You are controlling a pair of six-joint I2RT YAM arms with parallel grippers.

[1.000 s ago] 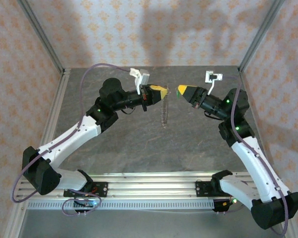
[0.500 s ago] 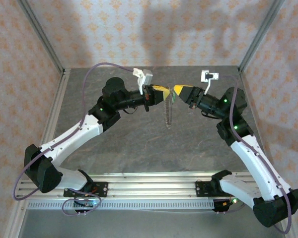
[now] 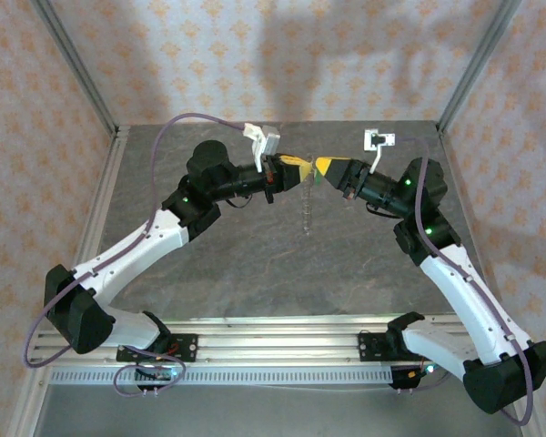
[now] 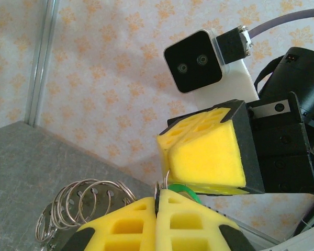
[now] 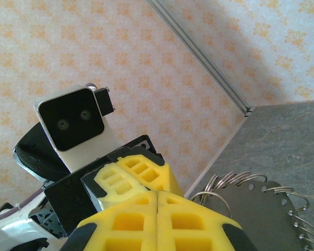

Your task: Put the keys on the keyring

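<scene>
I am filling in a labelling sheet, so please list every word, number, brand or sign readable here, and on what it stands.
None can be read.
The walls: only an orange ornament pattern, no letters.
The camera housing on the right wrist: two lenses, no label.
The keyring: no marking visible.

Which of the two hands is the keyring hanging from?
The left hand: the keyring dangles below its shut yellow tips, whereas the right hand holds the green key instead.
</scene>
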